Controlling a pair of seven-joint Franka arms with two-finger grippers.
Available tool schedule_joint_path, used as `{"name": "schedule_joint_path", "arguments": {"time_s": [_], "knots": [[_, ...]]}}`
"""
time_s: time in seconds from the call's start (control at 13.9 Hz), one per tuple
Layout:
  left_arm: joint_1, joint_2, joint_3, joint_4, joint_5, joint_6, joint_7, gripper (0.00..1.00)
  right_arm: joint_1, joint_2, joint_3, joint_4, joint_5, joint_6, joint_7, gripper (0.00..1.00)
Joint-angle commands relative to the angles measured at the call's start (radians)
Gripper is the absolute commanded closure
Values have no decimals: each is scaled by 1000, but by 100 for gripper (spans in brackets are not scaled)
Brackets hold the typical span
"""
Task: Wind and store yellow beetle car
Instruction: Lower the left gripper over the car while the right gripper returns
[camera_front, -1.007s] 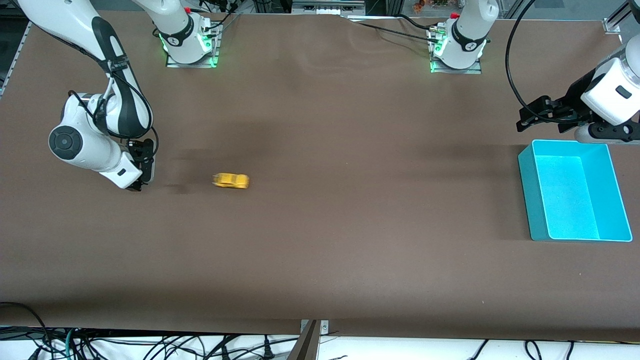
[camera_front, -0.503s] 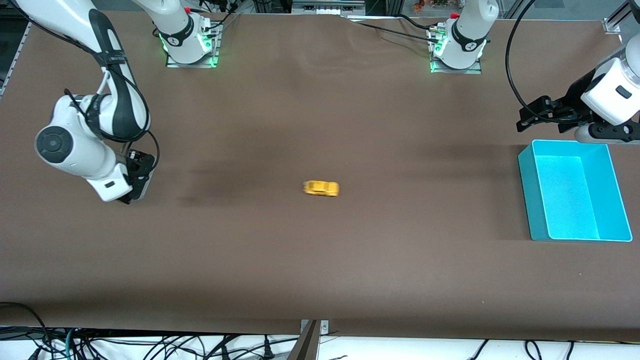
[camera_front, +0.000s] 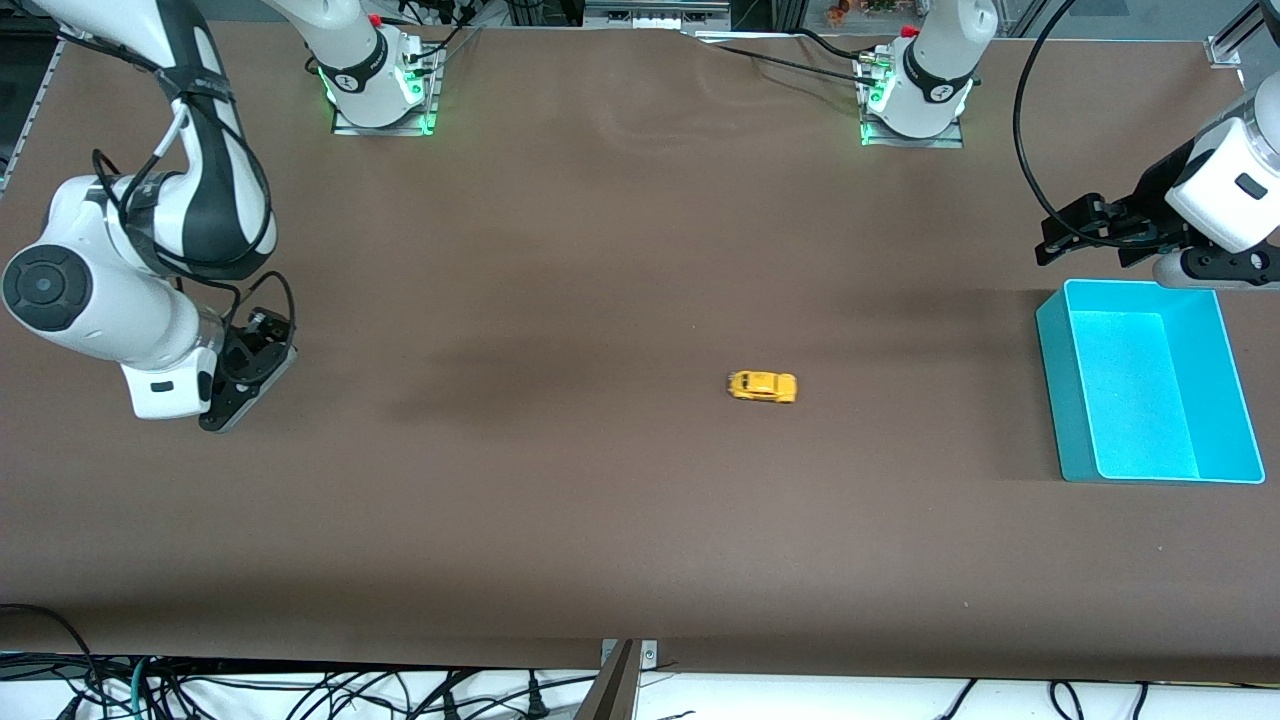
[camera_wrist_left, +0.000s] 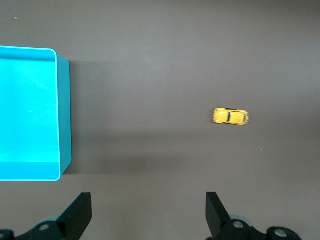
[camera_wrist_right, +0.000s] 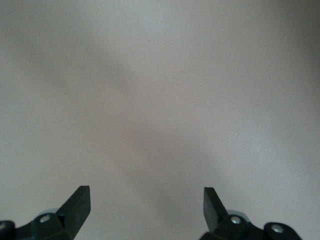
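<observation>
Small yellow beetle toy car with rounded body and dark windows on the brown counter, on its wheels, free of both arms. Position: between the two arms' ends of the counter, toward the left arm's end; well apart from the open cyan rectangular plastic bin, which sits at the left arm's end.

Left gripper: held in the air over the counter just beside the bin's edge farthest from the front camera. Fingers spread wide, released, holding and touching nothing. In the left wrist view, car and bin both visible below, car well clear of the fingers.

Right gripper: well above the counter at the right arm's end, well apart from the car. Fingers spread wide, released, nothing between them; only bare counter in the right wrist view. Contact of fingertips with counter: none.

Car outside the bin.
</observation>
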Motion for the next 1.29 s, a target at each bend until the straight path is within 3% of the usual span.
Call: {"name": "schedule_joint_path", "arguments": {"time_s": [0.0, 0.29, 0.43, 0.72, 0.86, 1.08, 1.22], "knots": [[6, 0, -3, 1, 1, 10, -8, 0, 11, -34, -3, 26, 1, -62, 237, 0], [-3, 19, -7, 1, 13, 11, 1, 0, -1, -151, -3, -3, 17, -97, 362, 0], [-28, 44, -24, 0, 20, 11, -8, 0, -32, -217, -3, 3, 47, -182, 558, 0], [-104, 128, -32, 6, 16, 25, 4, 0, -131, -323, 20, 6, 29, -284, 588, 0], [-155, 190, -32, 10, 6, 56, 9, 0, -176, -402, 20, 3, 27, -248, 589, 0], [-247, 285, -32, 67, 16, 128, 51, 0, -199, -406, 57, 14, 8, -282, 585, 0], [-293, 332, -30, 70, 20, 206, 209, 0, -228, -381, 69, 47, 4, -319, 585, 0]]}}
